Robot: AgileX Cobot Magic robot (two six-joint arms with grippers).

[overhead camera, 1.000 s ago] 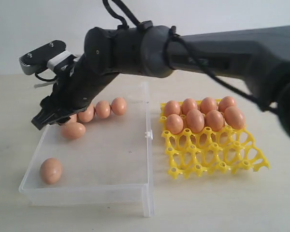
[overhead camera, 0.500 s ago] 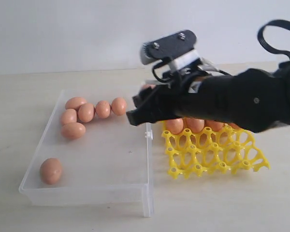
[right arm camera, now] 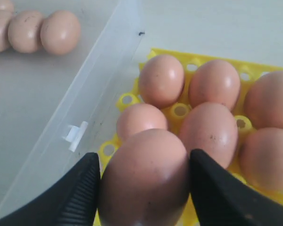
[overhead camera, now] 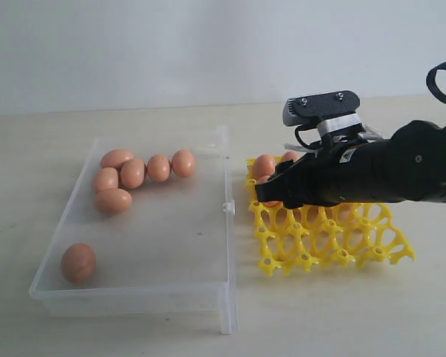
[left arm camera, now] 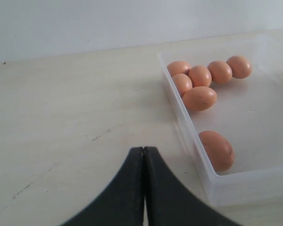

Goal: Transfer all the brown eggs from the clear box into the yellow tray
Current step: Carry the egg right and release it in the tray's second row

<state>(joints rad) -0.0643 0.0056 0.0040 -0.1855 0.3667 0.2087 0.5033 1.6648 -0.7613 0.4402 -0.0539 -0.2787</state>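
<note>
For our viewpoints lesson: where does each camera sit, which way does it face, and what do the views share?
Exterior: off the arms, facing clear box and yellow tray; right arm shows.
Left wrist: over shut left fingers toward the box.
Right wrist: between right fingers gripping a brown egg at the tray.
Shared: all see the box.

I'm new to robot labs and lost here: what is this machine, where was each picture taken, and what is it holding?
It is a robot with two arms, each ending in a two-finger gripper. One picture comes from a camera off the arms; the other two look from each wrist. On the table sit a clear box with seven brown eggs and a yellow tray holding more. The right gripper holds one egg over the tray; the left gripper is shut and empty.
</note>
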